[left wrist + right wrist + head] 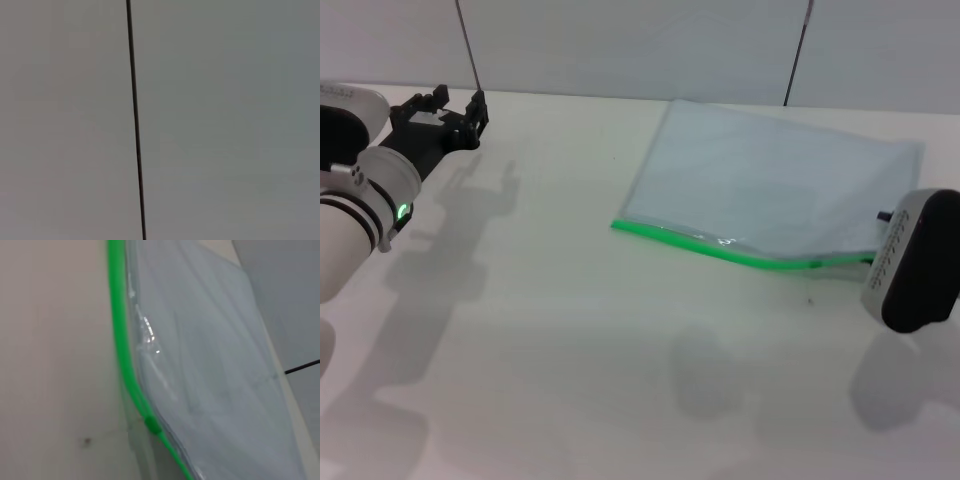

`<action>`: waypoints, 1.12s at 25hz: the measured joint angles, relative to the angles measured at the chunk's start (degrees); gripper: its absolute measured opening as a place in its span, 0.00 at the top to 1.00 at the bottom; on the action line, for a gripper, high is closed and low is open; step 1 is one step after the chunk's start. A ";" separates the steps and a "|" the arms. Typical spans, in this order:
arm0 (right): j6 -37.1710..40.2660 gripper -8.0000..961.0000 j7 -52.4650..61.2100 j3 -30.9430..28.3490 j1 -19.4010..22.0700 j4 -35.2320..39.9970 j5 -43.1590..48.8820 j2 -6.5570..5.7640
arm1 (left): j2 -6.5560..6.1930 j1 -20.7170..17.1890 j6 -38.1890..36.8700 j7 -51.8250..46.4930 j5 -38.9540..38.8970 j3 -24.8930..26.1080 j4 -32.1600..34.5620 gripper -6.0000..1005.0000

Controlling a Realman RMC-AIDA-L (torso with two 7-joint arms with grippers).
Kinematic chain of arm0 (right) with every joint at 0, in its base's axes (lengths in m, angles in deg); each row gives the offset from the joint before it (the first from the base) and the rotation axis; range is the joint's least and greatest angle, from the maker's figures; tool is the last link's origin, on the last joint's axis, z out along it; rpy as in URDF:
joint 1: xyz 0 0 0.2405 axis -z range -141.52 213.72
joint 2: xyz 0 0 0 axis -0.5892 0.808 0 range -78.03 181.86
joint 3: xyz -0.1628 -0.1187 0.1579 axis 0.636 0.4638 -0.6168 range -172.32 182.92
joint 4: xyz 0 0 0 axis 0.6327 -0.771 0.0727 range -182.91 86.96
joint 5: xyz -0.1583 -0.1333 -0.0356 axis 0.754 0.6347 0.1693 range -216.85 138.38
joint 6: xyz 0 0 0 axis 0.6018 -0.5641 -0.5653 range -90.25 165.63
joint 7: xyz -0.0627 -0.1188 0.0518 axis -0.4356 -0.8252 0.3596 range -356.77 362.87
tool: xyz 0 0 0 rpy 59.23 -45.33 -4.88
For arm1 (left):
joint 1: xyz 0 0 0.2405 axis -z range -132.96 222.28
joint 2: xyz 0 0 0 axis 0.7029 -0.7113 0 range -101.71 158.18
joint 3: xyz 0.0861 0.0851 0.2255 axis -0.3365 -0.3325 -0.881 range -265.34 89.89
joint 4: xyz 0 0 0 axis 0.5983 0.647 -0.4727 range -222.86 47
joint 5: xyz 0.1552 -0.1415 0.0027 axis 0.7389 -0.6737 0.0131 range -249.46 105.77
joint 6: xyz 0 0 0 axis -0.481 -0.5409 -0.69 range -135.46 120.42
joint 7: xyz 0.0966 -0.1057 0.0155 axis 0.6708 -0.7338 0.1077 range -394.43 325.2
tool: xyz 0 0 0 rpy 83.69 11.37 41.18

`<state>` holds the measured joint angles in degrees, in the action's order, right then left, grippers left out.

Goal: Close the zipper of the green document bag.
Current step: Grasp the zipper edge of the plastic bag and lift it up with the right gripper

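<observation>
Bag first: from the head camera I see it lying flat on the white table, toward the far right, skewed so its near long edge runs down and to my right. That edge carries the zipper, a bright green strip running from the bag's near-left corner across to its right end, where it disappears behind my right arm. Close to that end the strip splits, with a pale gap showing between the green line and the bag's lip. The plastic is translucent, pale blue-grey, with a small glare spot just above the strip.

My right wrist housing sits low at the right edge of the head view, just beside the zipper's right end. That claw is part open. The right wrist camera looks along the zipper at close range; a small green slider sits on the strip where it bends, with the bag spreading away from it.

My left gripper hangs at the far left of the table, well apart from the bag, its black fingers spread with nothing between them. Its wrist camera shows only a grey wall crossed by a thin dark line.
</observation>
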<state>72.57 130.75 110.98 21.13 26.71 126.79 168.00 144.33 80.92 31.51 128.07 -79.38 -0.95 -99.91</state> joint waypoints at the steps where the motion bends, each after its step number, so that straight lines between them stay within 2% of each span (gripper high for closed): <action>1: -0.13 0.44 -0.06 -0.37 -0.19 -0.04 0.00 0.00 | 0.00 0.01 -0.01 0.00 0.00 -0.01 -0.02 0.51; 10: -1.14 0.44 -0.46 -3.84 -3.23 -3.79 0.00 -0.07 | 0.00 0.07 -0.02 0.00 -0.01 -0.10 -0.21 0.51; 16: -1.14 0.44 -0.09 -4.25 -5.99 -7.44 0.00 0.06 | 0.00 0.13 -0.01 0.00 0.03 -0.25 -0.44 0.51; 23: -0.29 0.47 0.39 -4.55 -7.68 -8.17 0.00 0.10 | 0.07 0.13 -0.01 0.00 -0.01 -0.34 -0.50 0.51; 28: 0.20 0.66 2.84 -4.74 -10.38 -10.71 0.00 0.01 | 0.09 0.22 0.00 0.00 -0.02 -0.39 -0.50 0.51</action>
<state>72.77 133.60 106.24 10.76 15.99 126.79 168.01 144.42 81.14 31.50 128.07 -79.40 -1.35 -100.41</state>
